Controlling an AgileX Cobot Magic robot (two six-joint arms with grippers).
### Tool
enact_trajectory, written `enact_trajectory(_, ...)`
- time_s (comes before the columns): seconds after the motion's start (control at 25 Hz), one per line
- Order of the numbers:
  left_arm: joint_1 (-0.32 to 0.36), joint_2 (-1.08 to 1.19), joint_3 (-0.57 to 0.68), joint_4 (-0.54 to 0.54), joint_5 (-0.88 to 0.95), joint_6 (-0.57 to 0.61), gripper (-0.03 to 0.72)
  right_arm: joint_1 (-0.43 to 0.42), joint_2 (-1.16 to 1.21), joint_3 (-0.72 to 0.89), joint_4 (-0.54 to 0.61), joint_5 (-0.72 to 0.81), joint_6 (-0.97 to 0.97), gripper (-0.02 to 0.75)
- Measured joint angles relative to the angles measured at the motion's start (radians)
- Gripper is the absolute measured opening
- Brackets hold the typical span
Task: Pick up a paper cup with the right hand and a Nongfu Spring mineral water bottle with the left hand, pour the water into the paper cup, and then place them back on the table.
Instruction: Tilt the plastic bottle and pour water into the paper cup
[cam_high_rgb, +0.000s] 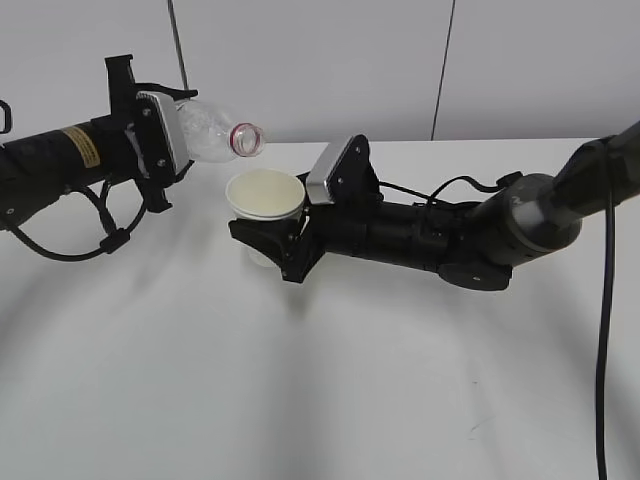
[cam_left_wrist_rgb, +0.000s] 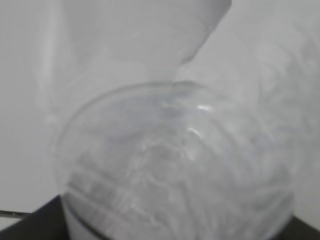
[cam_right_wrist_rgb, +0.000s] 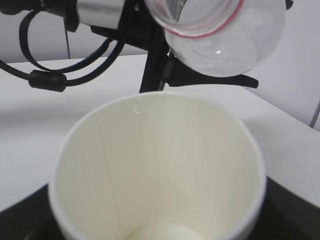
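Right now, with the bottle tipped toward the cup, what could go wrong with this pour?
1. The bottle mouth sits above the paper cup's near rim rather than its centre, so water might run down the outside.
2. The right gripper holds the thin cup off the table; squeezing could deform it.
3. The cup looks upright, but it may spill as it fills.

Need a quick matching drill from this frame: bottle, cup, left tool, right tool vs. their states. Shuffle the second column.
Things:
1. Nongfu Spring mineral water bottle
2. paper cup
3. left tool
4. right tool

States:
A. clamped on the cup, lifted clear of the table
B. upright, open mouth facing up
C. tipped sideways, uncapped mouth over the cup's rim
D. clamped on the bottle's body

Pairs: 1-C, 2-B, 3-D, 4-A
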Motion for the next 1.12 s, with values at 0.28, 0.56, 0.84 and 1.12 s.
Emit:
enact_trajectory(0.28, 0.0, 0.0, 0.0, 0.002, 0.001, 0.021, 0.421, 0.0, 0.0, 0.0, 0.024, 0.023, -0.001, 0.524)
enact_trajectory(0.56, 0.0, 0.0, 0.0, -0.007, 0.001, 0.066, 0.421, 0.0, 0.001, 0.0, 0.027, 0.026, -0.001, 0.524)
enact_trajectory(0.84, 0.0, 0.0, 0.0, -0.068, 0.001, 0.117, 0.421, 0.0, 0.001, 0.0, 0.022, 0.026, -0.001, 0.524)
enact_trajectory(1.12, 0.0, 0.0, 0.0, -0.082, -0.005, 0.156, 0.421, 0.0, 0.001, 0.0, 0.021, 0.044, -0.001, 0.524)
